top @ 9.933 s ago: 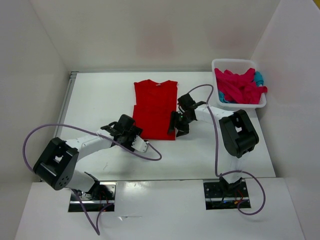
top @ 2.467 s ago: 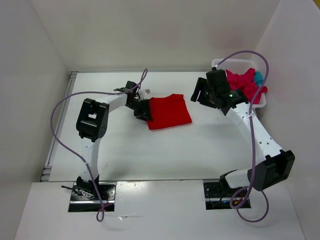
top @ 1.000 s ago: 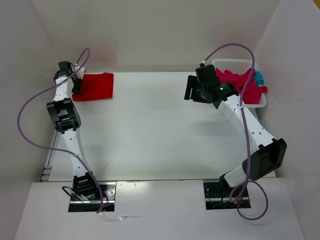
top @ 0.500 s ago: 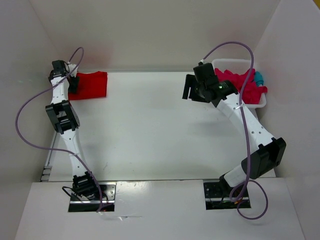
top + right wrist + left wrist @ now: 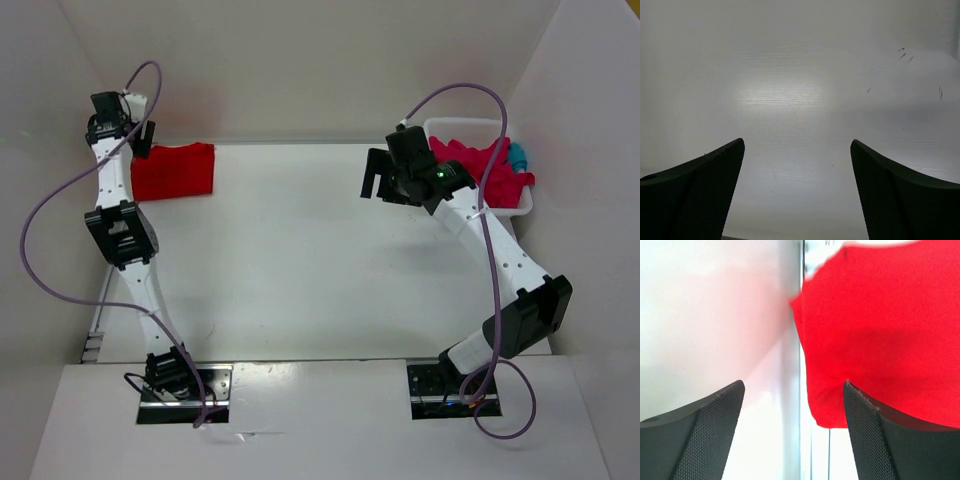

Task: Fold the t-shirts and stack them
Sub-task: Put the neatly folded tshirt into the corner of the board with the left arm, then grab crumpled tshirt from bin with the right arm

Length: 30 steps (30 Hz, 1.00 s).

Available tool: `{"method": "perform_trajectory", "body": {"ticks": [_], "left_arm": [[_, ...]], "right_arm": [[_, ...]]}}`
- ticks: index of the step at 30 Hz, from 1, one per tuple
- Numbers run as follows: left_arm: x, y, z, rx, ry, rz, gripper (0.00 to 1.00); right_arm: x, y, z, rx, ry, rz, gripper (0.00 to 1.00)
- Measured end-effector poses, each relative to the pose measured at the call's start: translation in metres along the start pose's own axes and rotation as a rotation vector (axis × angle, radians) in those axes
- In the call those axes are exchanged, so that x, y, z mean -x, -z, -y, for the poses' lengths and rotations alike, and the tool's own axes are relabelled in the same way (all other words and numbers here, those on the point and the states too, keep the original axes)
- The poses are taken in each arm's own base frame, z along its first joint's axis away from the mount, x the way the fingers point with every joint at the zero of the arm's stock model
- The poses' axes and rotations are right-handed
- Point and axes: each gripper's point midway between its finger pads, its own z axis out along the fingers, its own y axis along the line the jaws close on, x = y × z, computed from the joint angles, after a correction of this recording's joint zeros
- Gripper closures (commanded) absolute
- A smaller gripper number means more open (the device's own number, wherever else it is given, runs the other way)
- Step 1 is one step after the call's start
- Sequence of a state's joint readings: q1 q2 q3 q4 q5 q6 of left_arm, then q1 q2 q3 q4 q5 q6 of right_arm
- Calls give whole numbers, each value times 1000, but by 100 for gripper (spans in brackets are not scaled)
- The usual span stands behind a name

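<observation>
The bright red t-shirt (image 5: 172, 170) lies folded in the table's far left corner and fills the upper right of the left wrist view (image 5: 880, 325). My left gripper (image 5: 140, 138) hovers just above the shirt's left edge, open (image 5: 792, 435), with nothing between its fingers (image 5: 710, 430). The crimson-pink t-shirt (image 5: 478, 172) and the teal-blue t-shirt (image 5: 517, 155) sit crumpled together in the basket. My right gripper (image 5: 372, 182) hangs open over bare table to the left of the basket; its wrist view (image 5: 797, 190) shows only the white tabletop.
A white lattice basket (image 5: 470, 122) stands at the far right corner against the side wall. White walls enclose the table on three sides. A metal strip (image 5: 802, 405) runs along the table's left edge, beside the red shirt.
My left gripper opened, let go of the red shirt and rose towards the left wall; the shirt now lies in the corner. My right gripper opened wider and rose.
</observation>
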State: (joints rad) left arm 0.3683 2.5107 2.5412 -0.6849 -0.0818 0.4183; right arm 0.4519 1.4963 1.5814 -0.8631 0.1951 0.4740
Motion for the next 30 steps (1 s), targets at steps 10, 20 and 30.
{"method": "perform_trajectory", "body": {"ticks": [10,20,30], "left_arm": [[71,5,113,-49,-131,115,6],[36,-46,155,-60,-81,31,1],[84,-20,114,-54,38,182,1]], "right_arm": [[0,0,1,-1,16,1,0],[-5,1,4,-17,10,-21,0],[-8,1,5,-26,-14,-35,0]]}}
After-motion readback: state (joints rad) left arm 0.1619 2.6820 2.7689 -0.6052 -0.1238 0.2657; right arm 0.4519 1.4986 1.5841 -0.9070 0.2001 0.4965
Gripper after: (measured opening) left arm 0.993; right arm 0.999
